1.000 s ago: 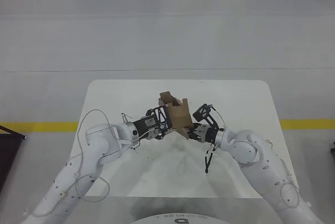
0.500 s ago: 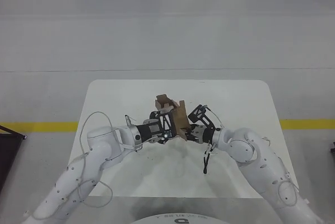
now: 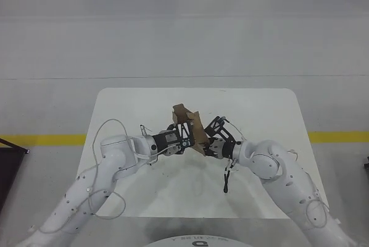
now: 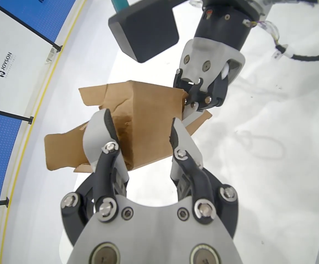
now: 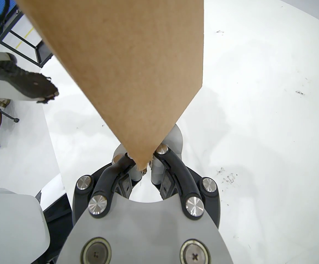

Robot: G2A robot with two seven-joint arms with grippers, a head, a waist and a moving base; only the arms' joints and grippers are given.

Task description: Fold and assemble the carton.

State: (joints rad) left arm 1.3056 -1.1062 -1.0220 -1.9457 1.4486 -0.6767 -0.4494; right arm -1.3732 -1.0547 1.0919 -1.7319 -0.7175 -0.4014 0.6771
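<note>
A brown cardboard carton (image 3: 190,125), partly folded with loose flaps, is held above the middle of the white table (image 3: 265,111). My right gripper (image 3: 208,147) is shut on a lower corner of it; in the right wrist view the carton (image 5: 126,42) tapers into the pinched right gripper (image 5: 144,163). My left gripper (image 3: 183,141) comes in from the opposite side. In the left wrist view the left gripper (image 4: 140,116) is open, its fingers (image 4: 107,127) spread wide on either side of the carton (image 4: 151,116). The right gripper (image 4: 192,102) grips the carton's far corner there.
The table's bare top extends on all sides of the carton, with its far edge (image 3: 197,89) and side edges well away. A yellow floor line (image 3: 42,139) runs past the table. Blue barrier panels (image 4: 38,3) stand beyond the table.
The carton has tilted and shifted slightly toward the left arm. The left gripper has moved in closer around it. The right gripper kept its hold.
</note>
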